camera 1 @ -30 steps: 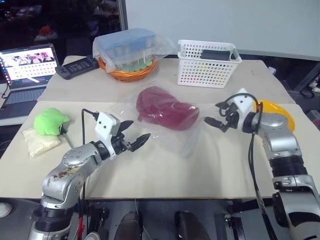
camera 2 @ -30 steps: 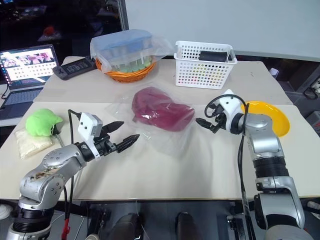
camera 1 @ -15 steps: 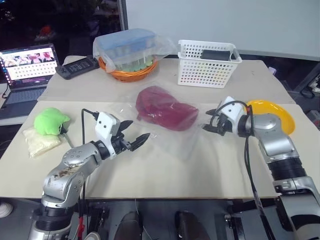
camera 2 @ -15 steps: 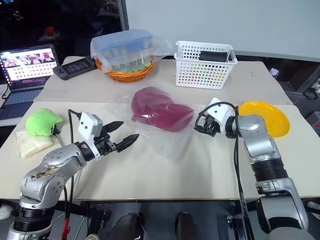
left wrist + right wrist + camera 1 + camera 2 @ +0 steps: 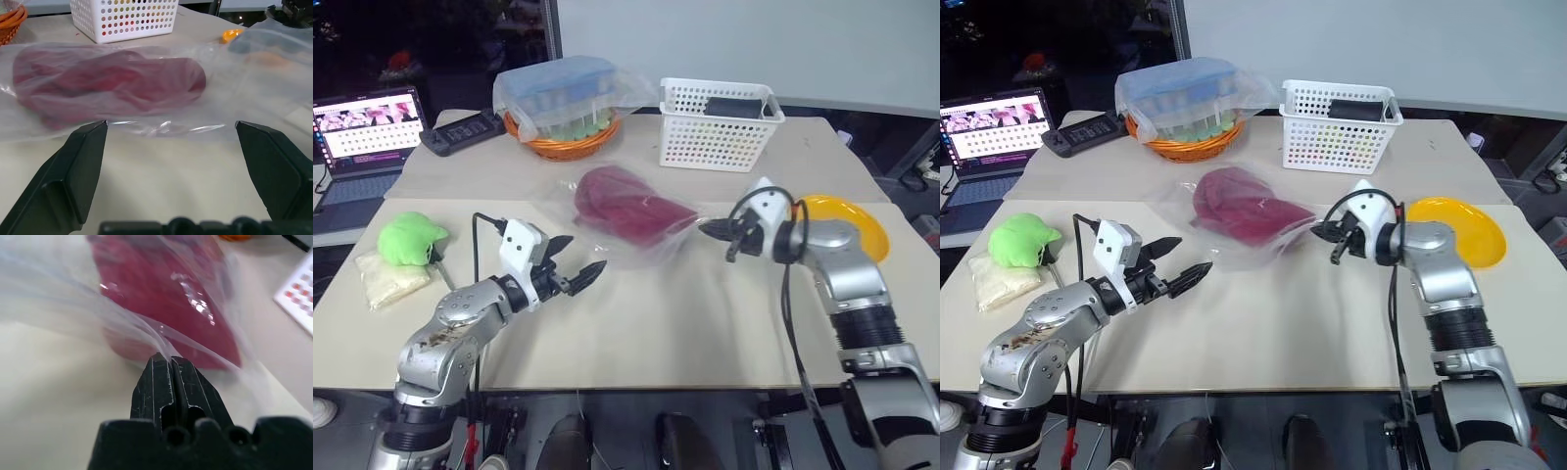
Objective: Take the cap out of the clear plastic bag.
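Observation:
The maroon cap (image 5: 628, 208) lies inside the clear plastic bag (image 5: 661, 250) in the middle of the table. My right gripper (image 5: 711, 230) is shut on the bag's right edge, and the plastic runs taut from its tip in the right wrist view (image 5: 168, 363). My left gripper (image 5: 582, 264) hovers open just to the left of the bag, apart from it. In the left wrist view its two black fingers (image 5: 73, 171) stand wide with the cap (image 5: 112, 83) and the bag (image 5: 234, 88) beyond them.
A white perforated basket (image 5: 717, 122) and an orange basket with a blue box under draped plastic (image 5: 563, 98) stand at the back. A yellow plate (image 5: 852, 220) lies behind my right arm. A green soft lump (image 5: 409, 238) on a pale bag, a laptop (image 5: 367, 132) and a remote sit at the left.
My right gripper moved left to the bag's right edge and shut on it; that edge is now lifted and pulled taut. The left gripper stayed still and open.

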You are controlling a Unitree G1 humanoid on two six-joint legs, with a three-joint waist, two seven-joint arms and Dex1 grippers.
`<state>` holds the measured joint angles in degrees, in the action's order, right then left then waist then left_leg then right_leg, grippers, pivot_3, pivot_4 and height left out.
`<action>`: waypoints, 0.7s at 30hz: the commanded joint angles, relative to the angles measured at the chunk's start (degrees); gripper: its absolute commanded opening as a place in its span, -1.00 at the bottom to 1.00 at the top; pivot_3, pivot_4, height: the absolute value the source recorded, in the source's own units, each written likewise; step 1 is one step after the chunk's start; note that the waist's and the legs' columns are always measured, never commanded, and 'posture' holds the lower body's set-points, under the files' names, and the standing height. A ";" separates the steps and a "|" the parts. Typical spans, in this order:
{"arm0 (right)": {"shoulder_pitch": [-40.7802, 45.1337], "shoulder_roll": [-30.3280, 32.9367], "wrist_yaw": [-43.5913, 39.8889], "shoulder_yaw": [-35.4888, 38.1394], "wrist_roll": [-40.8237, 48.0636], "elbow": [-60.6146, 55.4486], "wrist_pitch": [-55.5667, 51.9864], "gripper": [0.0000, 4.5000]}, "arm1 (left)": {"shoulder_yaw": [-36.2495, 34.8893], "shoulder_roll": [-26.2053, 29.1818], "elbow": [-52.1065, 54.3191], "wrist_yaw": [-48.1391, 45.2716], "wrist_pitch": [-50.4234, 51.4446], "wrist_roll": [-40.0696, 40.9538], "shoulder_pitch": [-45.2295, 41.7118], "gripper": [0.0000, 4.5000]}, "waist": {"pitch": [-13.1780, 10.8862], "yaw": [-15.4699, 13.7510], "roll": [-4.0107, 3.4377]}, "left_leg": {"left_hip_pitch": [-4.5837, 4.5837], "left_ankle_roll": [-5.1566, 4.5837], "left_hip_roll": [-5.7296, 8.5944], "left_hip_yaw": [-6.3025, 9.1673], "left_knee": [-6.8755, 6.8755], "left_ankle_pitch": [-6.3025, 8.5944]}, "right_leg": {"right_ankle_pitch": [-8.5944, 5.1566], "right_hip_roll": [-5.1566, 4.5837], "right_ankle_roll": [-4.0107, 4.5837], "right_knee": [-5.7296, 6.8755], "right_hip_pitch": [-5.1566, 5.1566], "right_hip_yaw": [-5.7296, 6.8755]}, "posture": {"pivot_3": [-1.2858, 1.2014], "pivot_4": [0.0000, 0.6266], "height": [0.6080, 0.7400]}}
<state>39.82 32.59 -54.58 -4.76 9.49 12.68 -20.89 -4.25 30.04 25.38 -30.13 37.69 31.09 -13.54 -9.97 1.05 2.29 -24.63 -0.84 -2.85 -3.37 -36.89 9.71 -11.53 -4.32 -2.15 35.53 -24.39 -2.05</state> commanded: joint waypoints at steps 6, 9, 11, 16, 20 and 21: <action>8.70 -18.40 7.30 -7.96 -2.71 6.55 2.22 -0.98 | -9.69 4.43 2.93 1.07 0.37 1.34 0.74 1.00 | 0.00 1.03 0.01 | 0.01 0.04 -0.06 0.03 -0.03 -0.03 | -0.12 0.07 0.15 0.49 -0.24 0.00 | 0.03 -0.52 0.85; 13.42 -23.56 11.54 -7.90 -4.77 16.24 7.81 -0.98 | -11.14 5.62 3.97 1.29 0.95 1.54 1.58 1.00 | -0.01 1.37 0.01 | 0.01 0.05 -0.07 0.05 -0.02 -0.03 | -0.13 0.08 0.18 0.53 -0.27 0.02 | 0.03 -0.52 0.85; 16.58 -26.47 14.02 -8.00 -6.55 23.50 12.75 -0.98 | -11.82 5.91 4.96 1.79 1.59 1.82 1.90 1.00 | -0.01 1.15 0.03 | -0.03 0.06 -0.06 0.06 -0.02 -0.04 | -0.15 0.05 0.17 0.51 -0.27 0.06 | 0.03 -0.52 0.85; 23.06 -29.27 22.28 -9.96 -13.81 39.39 25.08 -0.86 | -12.01 5.62 7.42 3.33 3.37 2.42 2.08 1.00 | -0.02 1.23 0.07 | -0.15 0.09 -0.05 0.05 -0.02 -0.04 | -0.14 -0.02 0.17 0.55 -0.42 0.08 | 0.03 -0.52 0.85; 23.55 -26.85 20.66 -10.17 -15.74 43.05 29.66 -0.33 | -11.68 5.44 8.25 4.04 4.22 2.99 2.01 1.00 | -0.02 1.25 0.07 | -0.19 0.10 -0.04 0.05 0.00 -0.04 | -0.14 -0.02 0.19 0.57 -0.48 0.08 | 0.03 -0.52 0.85; 23.30 -25.56 19.85 -10.60 -16.64 42.87 30.58 -0.20 | -11.53 5.43 8.35 4.10 4.41 3.18 2.01 1.00 | -0.02 1.28 0.07 | -0.19 0.10 -0.04 0.04 0.00 -0.04 | -0.14 -0.02 0.19 0.57 -0.49 0.07 | 0.03 -0.52 0.85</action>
<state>62.24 4.82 -33.94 -15.44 -5.98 56.27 6.66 -15.19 35.46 31.43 -26.37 41.94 33.44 -10.93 -9.99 2.33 2.36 -24.83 -0.74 -2.89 -3.33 -36.89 9.67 -11.67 -4.34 -1.96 36.11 -24.89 -1.98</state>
